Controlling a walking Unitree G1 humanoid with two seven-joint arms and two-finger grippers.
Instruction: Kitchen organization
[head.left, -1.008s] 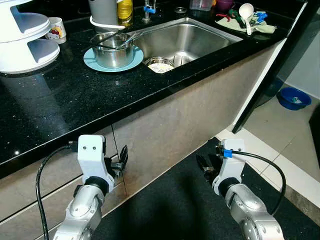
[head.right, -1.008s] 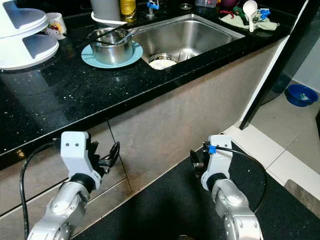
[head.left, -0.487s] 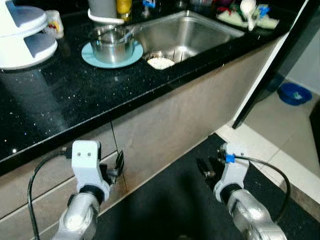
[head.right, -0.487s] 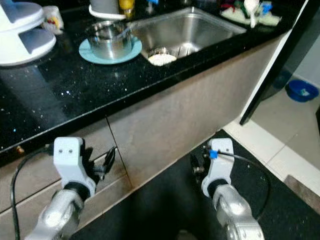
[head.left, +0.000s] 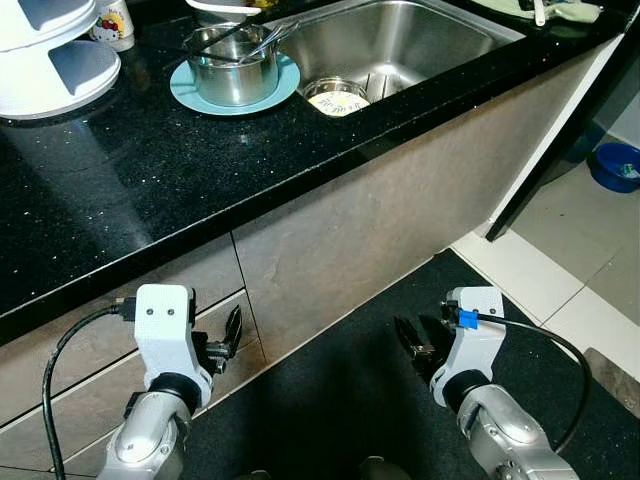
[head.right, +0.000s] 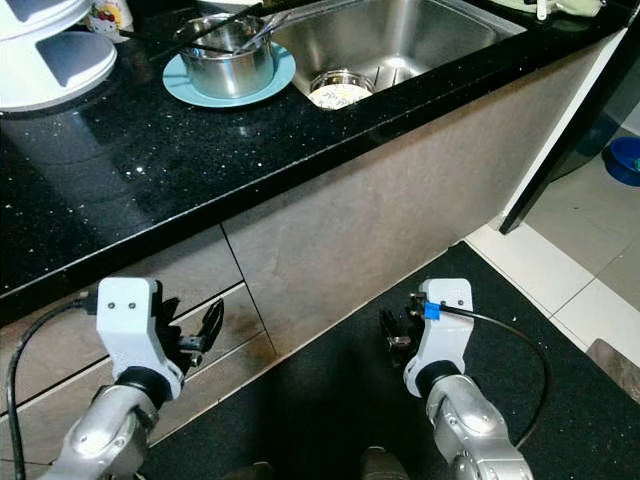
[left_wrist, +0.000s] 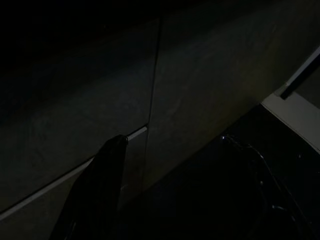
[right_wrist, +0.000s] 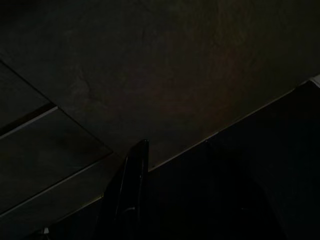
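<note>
Clearly both hands hang low before the cabinet front, left hand (head.left: 228, 340) and right hand (head.left: 415, 345), both open; the pot (head.left: 234, 68) on the tabletop (head.left: 120, 190) could tip if clipped.

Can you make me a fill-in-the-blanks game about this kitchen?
1. The shiny steel pot stands on a round light ____ plate.
2. The countertop is speckled ____ stone.
3. The steel sink lies to the pot's ____.
4. The blue bowl sits on the ____.

Answers: blue; black; right; floor
</note>
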